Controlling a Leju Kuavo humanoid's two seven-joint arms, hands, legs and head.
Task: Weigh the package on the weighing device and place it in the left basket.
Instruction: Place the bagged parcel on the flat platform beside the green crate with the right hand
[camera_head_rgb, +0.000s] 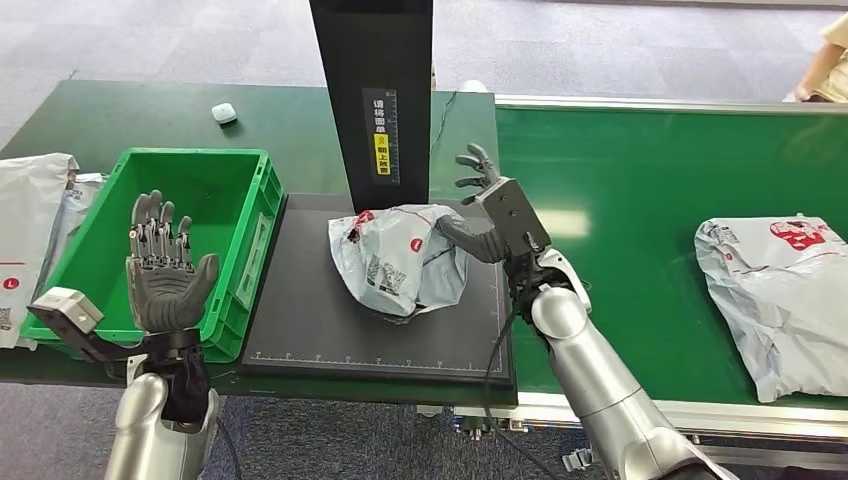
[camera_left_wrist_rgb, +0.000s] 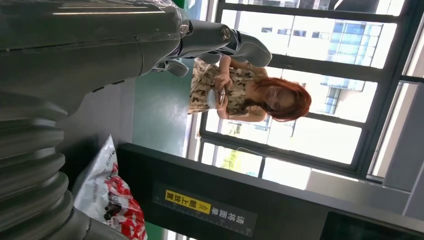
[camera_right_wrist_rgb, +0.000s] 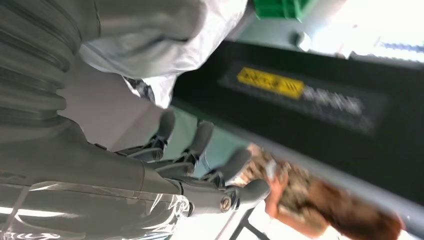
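While our right hand (camera_head_rgb: 487, 215) rests its thumb against the package (camera_head_rgb: 400, 258), fingers spread, its length runs ten-to-four; our left hand (camera_head_rgb: 165, 265) hangs open-palmed.

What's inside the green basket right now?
The green basket looks empty: its bare green floor shows, no package in it. The left hand, held open and upright over its near part, hides the front portion, so anything there cannot be seen.
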